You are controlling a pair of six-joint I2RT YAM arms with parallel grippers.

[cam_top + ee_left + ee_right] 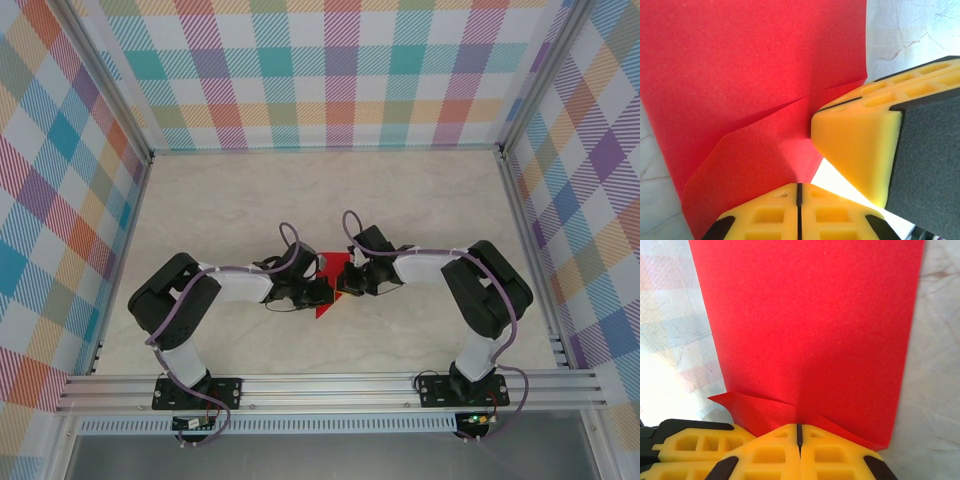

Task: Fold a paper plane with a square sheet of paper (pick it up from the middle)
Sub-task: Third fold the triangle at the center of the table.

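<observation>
Thin, bright-red square paper sheet (810, 325) is looking light, limp, tear-prone. From 9 o'clock left gripper (797, 194) is pinching it, right gripper (799, 432) from 3 o'clock; best gripping edges gently.

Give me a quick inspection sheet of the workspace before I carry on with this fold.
Surface: pale marble-patterned tabletop, no spills seen.
Job's things: thin red square sheet of paper between the two hands, creased near the left hand.
Clutter: nothing seen.
Hands: left hand shut on the sheet; right hand shut on its edge.
Cables: purple cables loop above both wrists, off the sheet.
Surroundings: plaid-patterned walls on three sides; aluminium rail at the near edge.
</observation>
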